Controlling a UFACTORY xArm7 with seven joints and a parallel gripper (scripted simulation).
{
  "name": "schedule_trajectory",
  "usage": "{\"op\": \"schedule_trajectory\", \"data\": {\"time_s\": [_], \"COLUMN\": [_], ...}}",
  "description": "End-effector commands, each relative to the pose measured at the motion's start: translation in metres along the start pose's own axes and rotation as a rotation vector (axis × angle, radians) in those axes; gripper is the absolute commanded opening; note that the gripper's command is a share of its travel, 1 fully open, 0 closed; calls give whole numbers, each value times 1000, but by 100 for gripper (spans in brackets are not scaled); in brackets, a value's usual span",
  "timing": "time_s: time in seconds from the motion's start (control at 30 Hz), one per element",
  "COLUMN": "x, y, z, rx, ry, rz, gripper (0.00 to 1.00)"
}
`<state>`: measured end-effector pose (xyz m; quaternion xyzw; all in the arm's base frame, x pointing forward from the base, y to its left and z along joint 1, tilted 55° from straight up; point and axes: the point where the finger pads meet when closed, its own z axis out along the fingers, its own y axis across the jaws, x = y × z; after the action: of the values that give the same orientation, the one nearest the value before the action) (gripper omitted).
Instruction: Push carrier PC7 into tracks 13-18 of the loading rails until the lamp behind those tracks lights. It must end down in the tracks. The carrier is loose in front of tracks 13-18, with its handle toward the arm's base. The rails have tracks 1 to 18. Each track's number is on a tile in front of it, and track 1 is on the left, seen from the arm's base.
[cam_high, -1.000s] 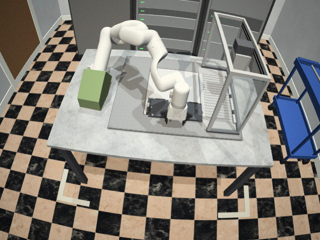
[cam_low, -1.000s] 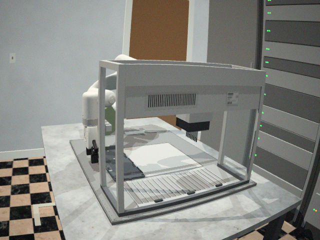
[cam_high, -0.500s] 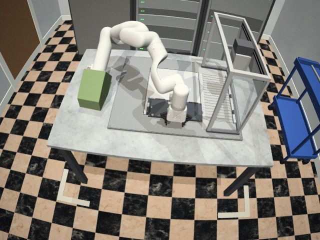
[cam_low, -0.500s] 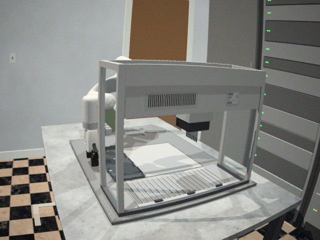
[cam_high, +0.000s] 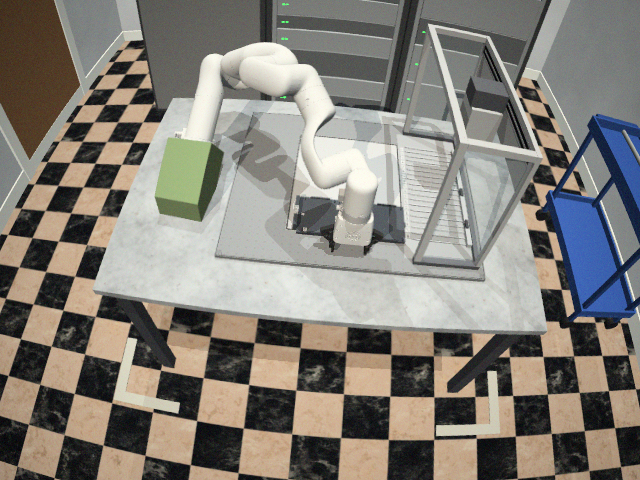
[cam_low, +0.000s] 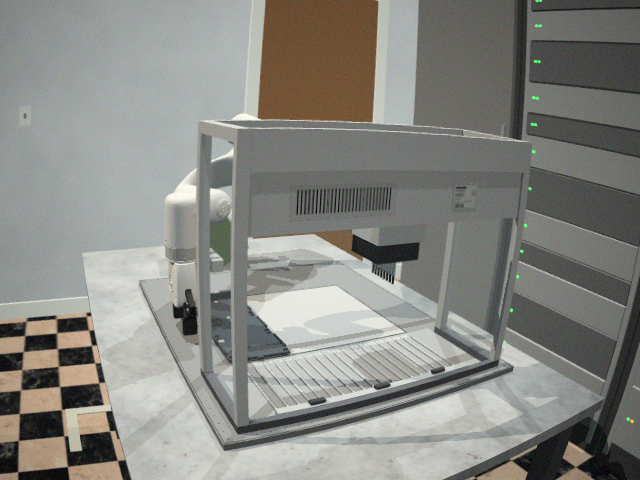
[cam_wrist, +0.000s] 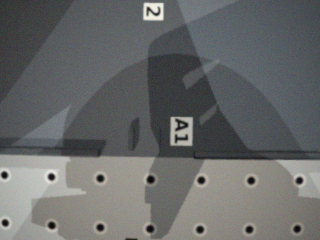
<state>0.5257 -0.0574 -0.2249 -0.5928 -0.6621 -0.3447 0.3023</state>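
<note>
Carrier PC7 is a flat dark plate lying on the grey deck, just left of the loading rails. In the exterior view the carrier lies on the arm's side of the leftmost tracks of the rails. The small lamp tab behind those tracks is dark. My gripper points down, open and empty, low over the carrier's near long edge; it also shows in the exterior view. The wrist view shows the carrier top with labels "2" and "A1", and the perforated deck below its edge. My fingers are not visible there.
A white-framed enclosure stands over the rails, with a pipetting head hanging inside. A green box sits at the table's left by the arm's base. A white pad lies on the deck behind the carrier. A blue cart stands right of the table.
</note>
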Motion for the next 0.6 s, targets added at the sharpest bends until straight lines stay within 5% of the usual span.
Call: {"op": "schedule_trajectory", "data": {"time_s": [0.0, 0.57], "x": [-1, -1], "y": [1, 1], "z": [0, 10], "rx": [-4, -4], "ry": [-5, -5], "rz": [0, 0], "gripper": [100, 100]}}
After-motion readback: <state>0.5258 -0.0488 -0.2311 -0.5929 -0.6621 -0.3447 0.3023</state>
